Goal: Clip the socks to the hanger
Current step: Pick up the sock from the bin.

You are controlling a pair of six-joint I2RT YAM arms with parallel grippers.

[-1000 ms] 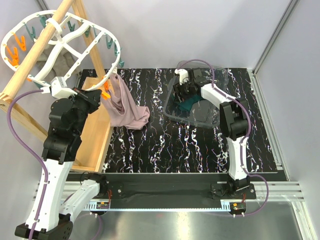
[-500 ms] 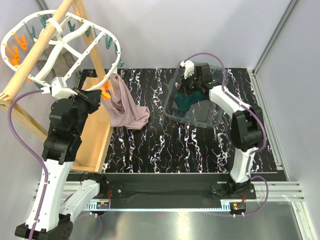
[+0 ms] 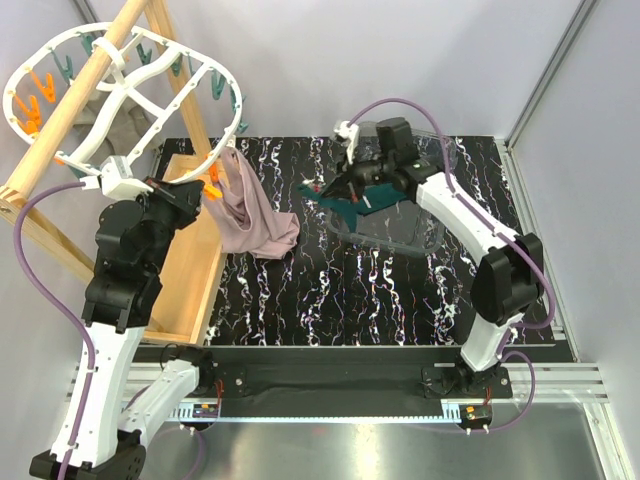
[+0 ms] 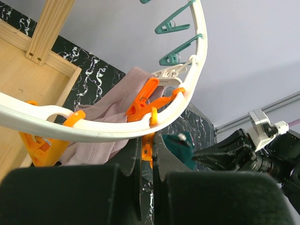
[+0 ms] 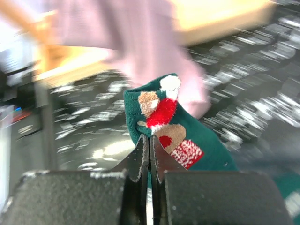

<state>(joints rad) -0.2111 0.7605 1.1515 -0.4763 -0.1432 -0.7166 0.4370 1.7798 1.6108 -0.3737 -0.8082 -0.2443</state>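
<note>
**Sock pinched high on the right, peg clamped on the left**

Your right fingers [image 5: 144, 153] are pressed together on the sock [image 5: 164, 126], nipping the soft knit just below its red-and-white figure. The teal fabric stands up past the tips and the rest trails beneath, off the tabletop [image 3: 300, 290] and beside the clear bin [image 3: 400, 238]. That edge grip leaves free cloth to feed into a clip. Your left fingers [image 4: 138, 164] are clamped on an orange peg [image 4: 146, 151] dangling under the hanger [image 4: 108, 133], seemingly to steady it or squeeze it open. The hanger's rim is smooth white plastic, curving above the tips. A limp pink cloth [image 4: 117, 101] hangs from a neighbouring clip just beyond them.
</note>
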